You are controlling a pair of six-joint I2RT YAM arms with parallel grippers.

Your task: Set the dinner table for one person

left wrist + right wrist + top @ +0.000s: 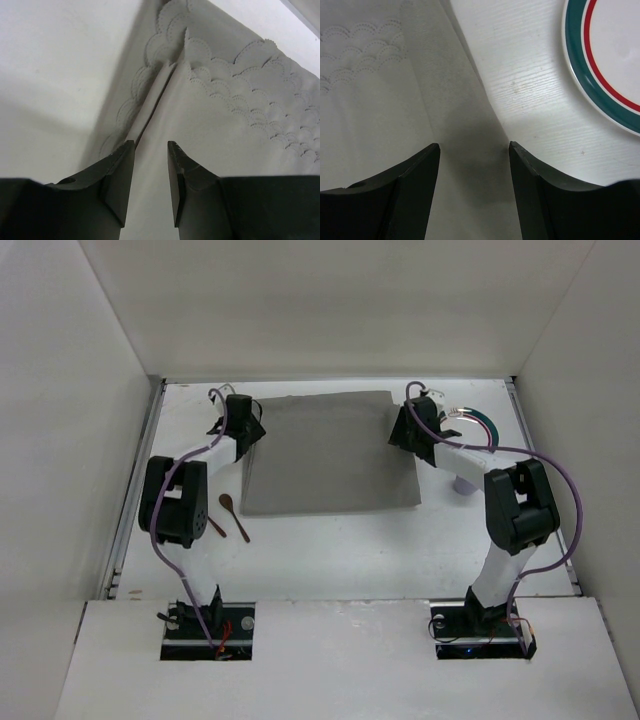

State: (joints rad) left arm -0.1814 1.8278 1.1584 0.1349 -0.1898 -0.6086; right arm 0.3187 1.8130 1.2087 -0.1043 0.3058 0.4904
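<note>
The dinner table point(330, 560) is the big white top. A grey cloth mat point(325, 455) with an embossed scallop border lies on its far middle. My left gripper point(243, 425) is at the mat's far left corner. In the left wrist view its jaws point(150, 145) are open with a narrow gap, low over the mat point(235, 125), where a raised fold point(152, 102) runs toward the left finger. My right gripper point(410, 425) is at the mat's far right edge. In the right wrist view it point(474, 146) is open wide over that edge point(465, 125), holding nothing.
A white plate with a green and red rim point(475, 420) lies just right of the right gripper and shows in the right wrist view point(605, 75). Two brown spoons point(232, 512) lie left of the mat. A pale cup point(465, 483) stands by the right arm. White walls enclose the table.
</note>
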